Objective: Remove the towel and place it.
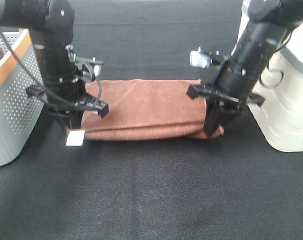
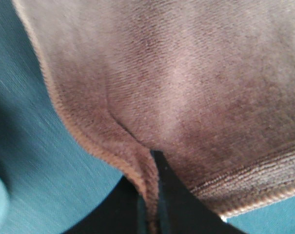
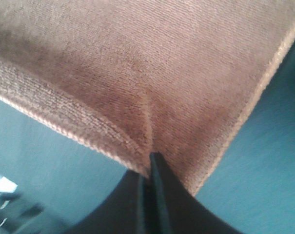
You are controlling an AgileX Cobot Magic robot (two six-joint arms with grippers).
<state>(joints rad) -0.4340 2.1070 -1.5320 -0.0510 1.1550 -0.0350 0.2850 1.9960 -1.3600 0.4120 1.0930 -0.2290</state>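
The towel [image 1: 141, 107], reddish-brown, lies spread out wide on the black table, its near edge held up by my grippers, its small white tag [image 1: 74, 139] sticking out at the near left corner. At that corner my left gripper [image 1: 71, 122] is shut on the towel; in the left wrist view the towel [image 2: 186, 83] is pinched into a crease between the dark fingertips [image 2: 172, 195]. The near right corner is pinched by my right gripper [image 1: 214, 131], also shut. The right wrist view shows the towel [image 3: 152, 63] creased into the closed fingers [image 3: 159, 190].
A grey perforated basket with an orange rim [image 1: 11, 95] stands at the left edge. A white ribbed container [image 1: 286, 100] stands at the right. Black cloth [image 1: 151, 190] covers the table in front of the towel.
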